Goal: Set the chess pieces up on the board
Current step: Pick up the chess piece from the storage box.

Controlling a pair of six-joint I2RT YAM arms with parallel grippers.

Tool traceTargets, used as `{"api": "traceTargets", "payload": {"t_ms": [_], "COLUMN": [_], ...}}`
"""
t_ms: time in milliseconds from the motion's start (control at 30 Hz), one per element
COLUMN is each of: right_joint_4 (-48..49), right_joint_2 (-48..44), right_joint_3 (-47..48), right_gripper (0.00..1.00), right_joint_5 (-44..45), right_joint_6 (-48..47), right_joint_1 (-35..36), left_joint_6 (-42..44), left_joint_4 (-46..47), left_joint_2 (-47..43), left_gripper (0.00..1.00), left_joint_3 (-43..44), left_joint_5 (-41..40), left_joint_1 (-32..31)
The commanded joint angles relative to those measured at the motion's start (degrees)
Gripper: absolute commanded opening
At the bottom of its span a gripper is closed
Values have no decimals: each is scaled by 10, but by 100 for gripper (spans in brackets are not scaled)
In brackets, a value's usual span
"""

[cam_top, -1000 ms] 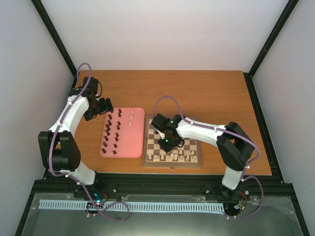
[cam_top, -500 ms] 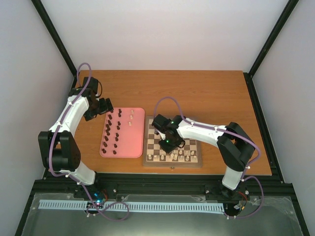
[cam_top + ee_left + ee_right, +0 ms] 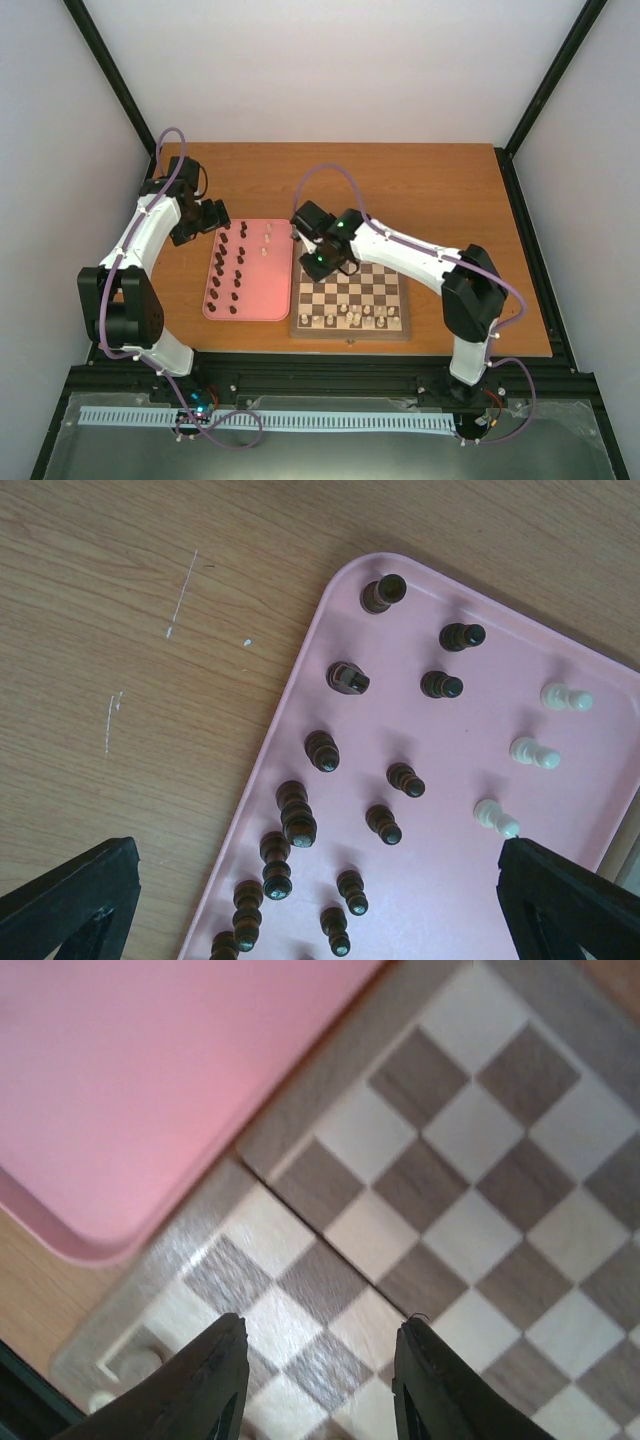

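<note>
Since leaving the middle of the board (image 3: pixel 470 1190), the right gripper (image 3: pixel 320 1332) hangs wider apart and empty over its corner, cream and dark-brown checks in a wooden rim. Just beside it, the pink tray (image 3: pixel 150 1080) carries three cream and roughly a dozen dark-brown chess pieces (image 3: pixel 530 751).

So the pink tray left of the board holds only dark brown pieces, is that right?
Not quite. The pink tray, left of the board, holds dark brown pieces and also three cream-white pieces, on the side nearer the board. The left wrist view shows them clearly.
</note>
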Motion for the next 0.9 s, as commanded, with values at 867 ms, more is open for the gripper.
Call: {"api": "traceTargets", "payload": {"t_ms": [867], "right_joint_4": [-47], "right_joint_2": [383], "right_joint_3": [477], "right_gripper": [41], "right_joint_5": [-66], "right_joint_6": [-28], "right_joint_1": [15], "left_joint_6": [7], "left_joint_4": [0], "left_joint_2": [0], "left_gripper": [100], "left_joint_3": [26], "left_joint_5": [9], "left_joint_1": [-1]}}
